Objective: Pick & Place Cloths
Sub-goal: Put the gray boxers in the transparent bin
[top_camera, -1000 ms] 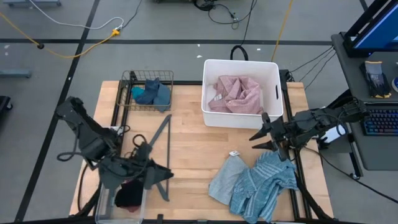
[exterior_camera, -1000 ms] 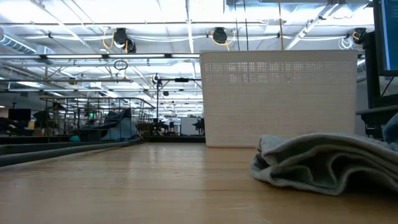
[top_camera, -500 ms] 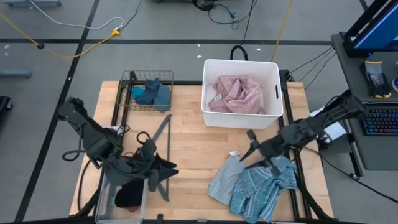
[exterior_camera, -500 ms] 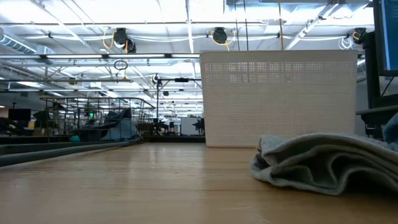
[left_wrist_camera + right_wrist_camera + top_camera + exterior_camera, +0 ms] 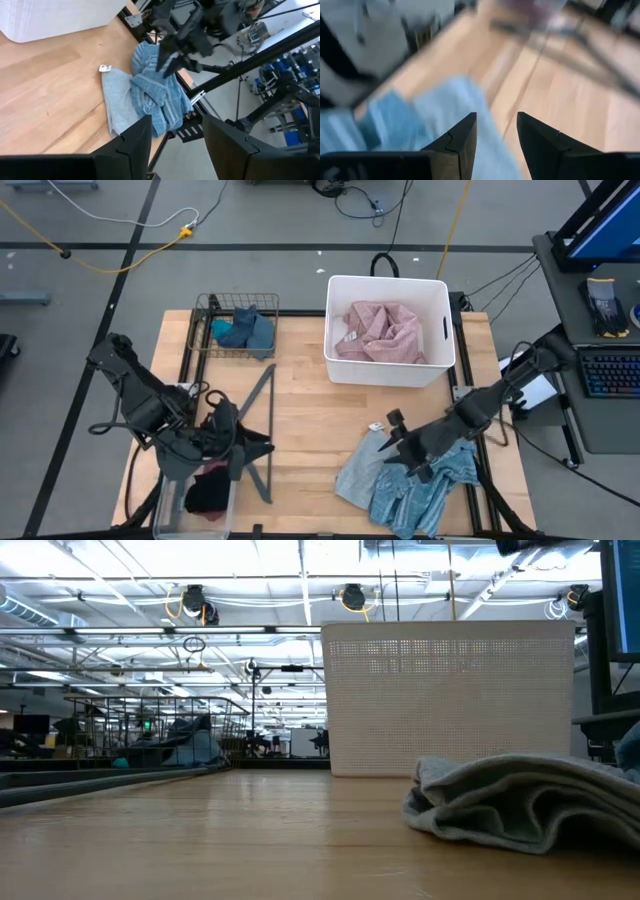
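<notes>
1. From above, we take the white bin (image 5: 390, 330) as our landmark. It holds a pink cloth (image 5: 380, 332). To the bin's left a wire basket (image 5: 236, 326) holds teal and dark blue cloths (image 5: 245, 328). Toward the near edge from the bin lie a pale grey-blue cloth (image 5: 362, 472) and, touching it on its right, a blue striped cloth (image 5: 425, 485). The right gripper (image 5: 398, 442) hovers over where these two meet, its jaws apart with nothing between them. Far to the bin's near left, the left gripper (image 5: 252, 452) sits over a grey hanger (image 5: 262, 430); beside it a clear box (image 5: 195, 498) holds black and maroon cloth (image 5: 208, 488).

2. At table height, we see the bin (image 5: 448, 698) at the back and the pale cloth (image 5: 520, 802) crumpled in front of it to the right, on the table (image 5: 200, 840).

3. Through the left wrist camera, we see its own fingers (image 5: 135, 145) standing apart and empty. Beyond them the striped cloth (image 5: 160, 95) lies touching the pale cloth (image 5: 117, 102), with the right gripper (image 5: 172, 47) above the striped one and a corner of the bin (image 5: 55, 17) nearby.

4. Through the right wrist camera, its fingers (image 5: 462, 140) are parted and hold nothing; blurred blue cloth (image 5: 440, 115) lies just below them.
</notes>
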You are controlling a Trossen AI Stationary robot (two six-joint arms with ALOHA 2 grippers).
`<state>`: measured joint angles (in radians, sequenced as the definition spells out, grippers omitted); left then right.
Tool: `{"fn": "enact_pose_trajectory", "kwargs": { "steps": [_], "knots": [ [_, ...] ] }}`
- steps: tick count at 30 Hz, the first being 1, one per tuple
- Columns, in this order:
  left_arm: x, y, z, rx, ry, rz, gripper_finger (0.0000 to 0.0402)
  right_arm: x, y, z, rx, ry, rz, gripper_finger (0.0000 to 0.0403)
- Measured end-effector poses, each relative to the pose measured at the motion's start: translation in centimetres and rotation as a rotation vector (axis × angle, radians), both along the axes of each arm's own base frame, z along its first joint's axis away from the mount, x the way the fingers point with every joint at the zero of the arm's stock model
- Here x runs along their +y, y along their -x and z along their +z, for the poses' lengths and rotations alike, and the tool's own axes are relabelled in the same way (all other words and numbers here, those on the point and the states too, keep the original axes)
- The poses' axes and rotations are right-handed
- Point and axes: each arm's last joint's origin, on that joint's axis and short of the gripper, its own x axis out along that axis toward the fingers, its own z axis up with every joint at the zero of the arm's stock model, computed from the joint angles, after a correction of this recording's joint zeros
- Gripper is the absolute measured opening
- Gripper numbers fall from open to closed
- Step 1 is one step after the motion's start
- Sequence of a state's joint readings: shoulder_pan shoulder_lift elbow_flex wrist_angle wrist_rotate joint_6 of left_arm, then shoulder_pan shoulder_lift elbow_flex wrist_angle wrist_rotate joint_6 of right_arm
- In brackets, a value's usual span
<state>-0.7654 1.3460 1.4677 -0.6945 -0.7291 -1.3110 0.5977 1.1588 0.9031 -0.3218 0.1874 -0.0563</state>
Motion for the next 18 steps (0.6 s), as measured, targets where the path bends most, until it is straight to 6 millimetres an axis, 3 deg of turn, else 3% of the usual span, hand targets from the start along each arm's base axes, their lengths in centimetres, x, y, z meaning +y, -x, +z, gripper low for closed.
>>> {"fn": "enact_pose_trajectory", "kwargs": {
  "steps": [6,18],
  "knots": [
    [-0.1,0.0,0.0,0.011,0.017,-0.022,0.0177,0.3,-0.5,-3.5,0.221,0.126,-0.015,0.0132],
    [-0.1,0.0,0.0,0.017,0.052,-0.029,0.0177,0.7,-2.5,-8.2,0.4,0.237,-0.05,0.0133]
  ]
}}
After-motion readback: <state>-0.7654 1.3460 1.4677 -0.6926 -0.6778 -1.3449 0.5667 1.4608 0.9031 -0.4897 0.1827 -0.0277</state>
